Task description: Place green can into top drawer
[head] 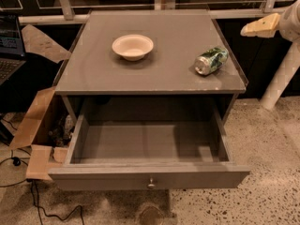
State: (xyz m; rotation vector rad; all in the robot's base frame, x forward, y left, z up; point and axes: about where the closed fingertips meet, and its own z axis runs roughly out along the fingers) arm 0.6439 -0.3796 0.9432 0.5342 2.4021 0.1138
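The green can (pixel 211 60) lies on its side on the right part of the grey cabinet top (pixel 154 69), near the right edge. The top drawer (pixel 149 146) is pulled out wide open below, with nothing in it, and its small round knob (pixel 151 183) sits at the centre of the front panel. My gripper (pixel 259 26), cream-coloured, hangs at the far upper right, beyond the cabinet's right edge. It is above and to the right of the can and apart from it, holding nothing that I can see.
A cream round bowl (pixel 132 46) stands on the cabinet top, left of centre. An open cardboard box (pixel 37 130) and cables lie on the floor at the left. A laptop (pixel 9 46) is at the far left. A white post (pixel 281 74) stands at the right.
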